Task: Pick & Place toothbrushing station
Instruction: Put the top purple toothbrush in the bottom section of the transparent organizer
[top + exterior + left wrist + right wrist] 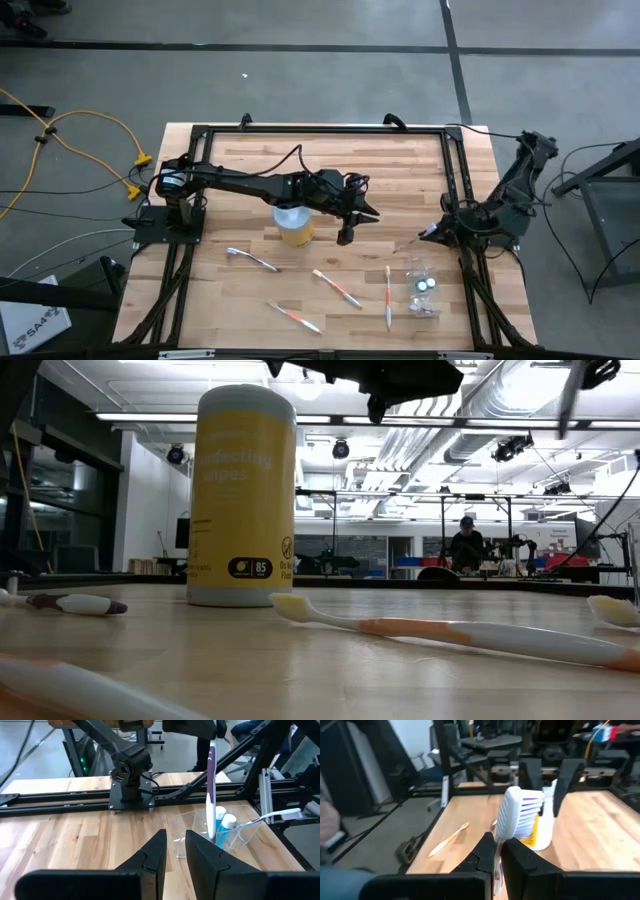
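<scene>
My right gripper (428, 233) (497, 842) is shut on a white-and-purple toothbrush (211, 795), lifted near the table's right edge. Nearer the front edge stands the clear holder cup (422, 288) (240, 835). It holds two teal bottles (225, 826) and a white toothbrush (280, 815) that leans out over the rim. My left gripper (345, 237) (175, 837) hangs over mid-table, pointing at the cup. It is open by a narrow gap with nothing between its fingers. My right gripper pinches the toothbrush just under its head (506, 834) between its two fingers. The fingers come about level and lie across the brush. The bristled head (520, 810) stands up above the fingers. The handle (211, 780) hangs down below them, clear of the table.
A yellow wipes canister (295, 225) (245, 495) stands upright under my left arm. Loose toothbrushes lie along the near half of the table (252, 260) (337, 288) (293, 316) (388, 297). A black frame rail (320, 128) runs around the tabletop.
</scene>
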Motion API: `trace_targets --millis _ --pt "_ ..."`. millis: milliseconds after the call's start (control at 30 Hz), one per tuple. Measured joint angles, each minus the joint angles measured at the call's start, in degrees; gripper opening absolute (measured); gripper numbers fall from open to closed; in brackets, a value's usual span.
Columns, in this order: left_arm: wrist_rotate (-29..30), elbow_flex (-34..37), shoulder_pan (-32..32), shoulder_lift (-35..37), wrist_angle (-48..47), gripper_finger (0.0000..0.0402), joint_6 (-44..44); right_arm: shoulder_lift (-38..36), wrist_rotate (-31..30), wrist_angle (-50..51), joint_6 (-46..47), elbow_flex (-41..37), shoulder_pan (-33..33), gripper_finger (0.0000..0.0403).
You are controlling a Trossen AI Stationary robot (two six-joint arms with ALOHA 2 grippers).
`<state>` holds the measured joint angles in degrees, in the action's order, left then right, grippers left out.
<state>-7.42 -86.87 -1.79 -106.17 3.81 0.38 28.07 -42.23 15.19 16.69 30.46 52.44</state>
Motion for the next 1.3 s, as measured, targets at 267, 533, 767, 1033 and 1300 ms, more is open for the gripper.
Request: trace_targets --millis 267,533,767,1033,1300 --pt "0.0 0.0 -1.5 0.0 0.0 0.0068 0.0 4.1 1.5 5.0 1.9 4.0 7.5 0.0007" --pt "0.0 0.0 -3.0 0.0 0.0 0.0068 0.0 6.3 0.4 8.5 7.1 5.9 15.5 0.0007" --pt "2.2 0.0 -4.1 0.0 0.0 0.0068 0.0 7.4 0.3 8.5 9.2 6.0 20.9 0.0007" --pt "2.3 -0.1 -4.8 0.0 0.0 0.0068 -0.7 9.3 0.3 10.5 15.6 6.0 25.0 0.0007" --pt "2.3 -0.1 -4.8 0.0 0.1 0.0068 -0.9 15.2 0.4 12.1 22.2 6.0 25.6 0.0007"
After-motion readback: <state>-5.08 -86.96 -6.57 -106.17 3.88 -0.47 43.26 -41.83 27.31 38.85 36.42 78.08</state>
